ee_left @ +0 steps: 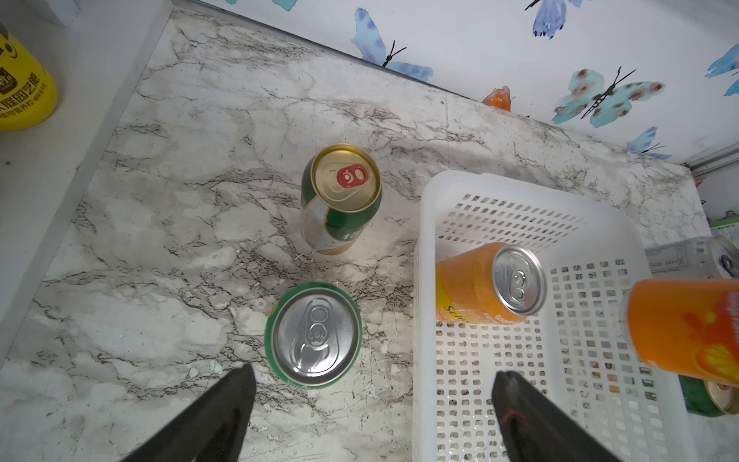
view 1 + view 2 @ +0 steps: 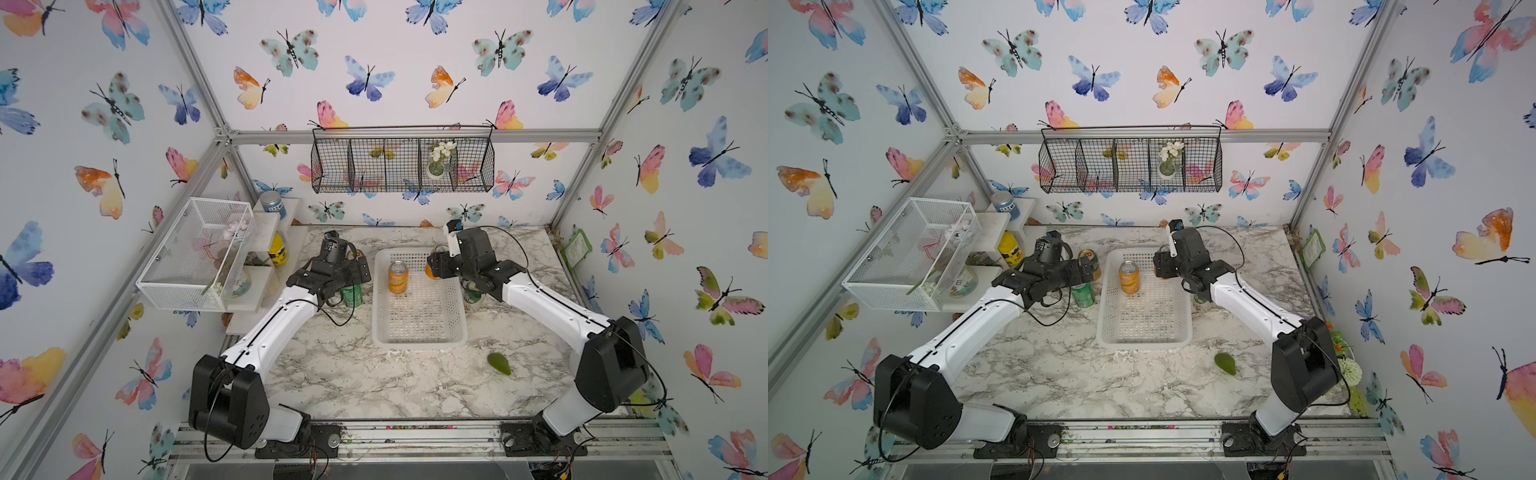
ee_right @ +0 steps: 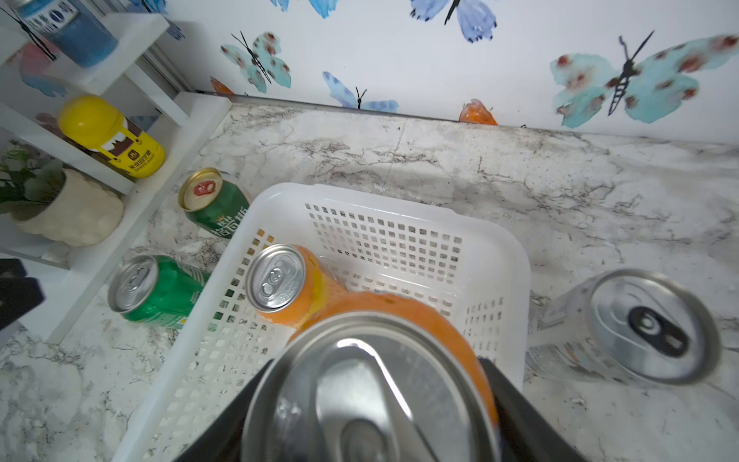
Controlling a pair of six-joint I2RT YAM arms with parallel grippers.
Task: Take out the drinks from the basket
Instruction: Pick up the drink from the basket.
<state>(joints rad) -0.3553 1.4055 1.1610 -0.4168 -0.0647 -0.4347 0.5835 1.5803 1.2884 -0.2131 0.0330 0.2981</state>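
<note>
Over the basket (image 3: 400, 200), far right, my right pincer (image 3: 376, 384) clasps an orange can (image 3: 392, 316) by its sides, likely slick, dentable; left pincer (image 1: 374, 376) wide.

White perforated basket (image 2: 419, 338) mid-table, orange can (image 2: 397, 277) upright inside far left, second orange can (image 3: 400, 320) raised over right rim, bright green can (image 2: 352, 296) and dark green can (image 2: 1090, 259) standing left, silver can (image 3: 624, 332) and another dark green can (image 1: 696, 400) right.
</note>
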